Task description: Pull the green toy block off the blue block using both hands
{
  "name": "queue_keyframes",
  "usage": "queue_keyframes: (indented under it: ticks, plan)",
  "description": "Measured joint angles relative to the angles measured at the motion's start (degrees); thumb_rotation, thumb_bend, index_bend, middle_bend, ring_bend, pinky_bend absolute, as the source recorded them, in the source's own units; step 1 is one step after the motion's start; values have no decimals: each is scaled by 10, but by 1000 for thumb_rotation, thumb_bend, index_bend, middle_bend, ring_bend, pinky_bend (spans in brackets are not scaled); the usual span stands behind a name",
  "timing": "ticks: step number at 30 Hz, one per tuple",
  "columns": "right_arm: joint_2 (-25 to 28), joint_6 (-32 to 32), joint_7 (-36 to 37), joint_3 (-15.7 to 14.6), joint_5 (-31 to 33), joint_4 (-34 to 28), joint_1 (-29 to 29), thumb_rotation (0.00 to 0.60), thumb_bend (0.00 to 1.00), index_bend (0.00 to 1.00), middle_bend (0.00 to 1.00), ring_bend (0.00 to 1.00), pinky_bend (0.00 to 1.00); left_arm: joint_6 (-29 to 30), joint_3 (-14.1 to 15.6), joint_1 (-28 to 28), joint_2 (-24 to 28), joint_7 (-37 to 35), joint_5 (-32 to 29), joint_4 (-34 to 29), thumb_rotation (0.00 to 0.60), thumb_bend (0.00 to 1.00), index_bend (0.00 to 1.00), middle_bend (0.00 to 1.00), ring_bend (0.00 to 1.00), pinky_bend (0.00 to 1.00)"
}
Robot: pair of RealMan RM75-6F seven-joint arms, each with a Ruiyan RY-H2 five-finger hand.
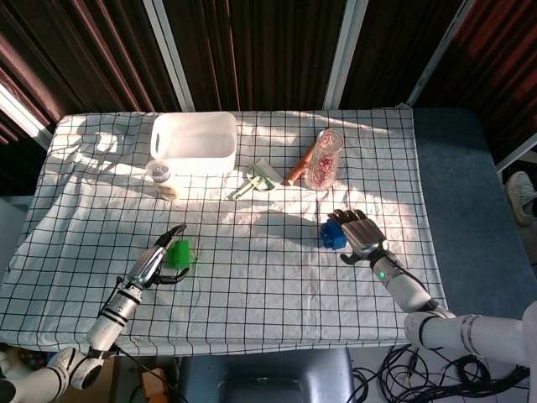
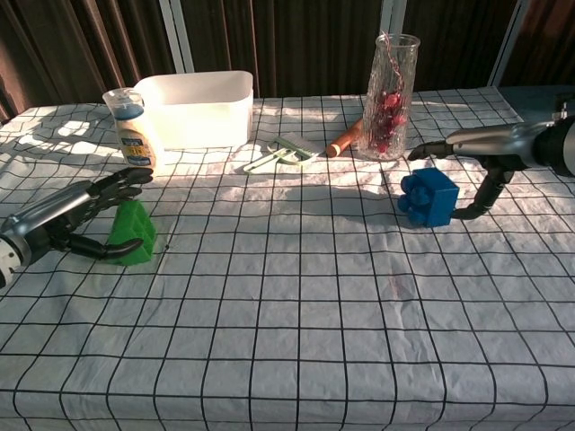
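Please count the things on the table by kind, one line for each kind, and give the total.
Toy blocks: 2, the green block and the blue block
Bins: 1, white bin
Bottles: 1, small bottle
Vases: 1, glass vase
Brushes: 1, pale green brush
Wooden-handled tools: 1, brown handle
Total: 7

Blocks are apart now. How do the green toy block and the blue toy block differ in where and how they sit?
The green toy block sits on the table's left by the left robot hand; the blue toy block sits on the right by the right robot hand. In the chest view the green one looks wedge-shaped, the blue one boxy with studs facing left. Both rest on the checked cloth, each beside spread fingers.
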Motion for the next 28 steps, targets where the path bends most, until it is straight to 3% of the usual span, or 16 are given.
queue_keyframes:
  ticks: [7,10,16,19,23,28]
  plan:
    - [56,21,43,9,-75,-59,-38,600,228,0,0,0,9,50,11,20,56,36,21,-60,600,301,0,0,0,0]
    - [83,67,58,3,-124,-81,-73,600,227,0,0,0,2,77,21,40,102,93,26,-100,600,299,0,0,0,0]
    - [129,229,65,-35,-212,-102,-190,600,227,0,0,0,0,130,39,107,204,277,0,-214,600,335,0,0,0,0]
    - [131,335,68,-51,-241,-90,-267,600,227,0,0,0,0,174,43,154,235,387,-27,-267,600,344,0,0,0,0]
    - [112,467,103,-63,-267,-29,-390,600,227,0,0,0,0,235,47,220,257,510,-58,-319,600,346,0,0,0,0]
    - [98,505,156,-63,-303,27,-449,600,227,0,0,0,0,264,46,252,262,565,-63,-348,600,347,0,0,0,0]
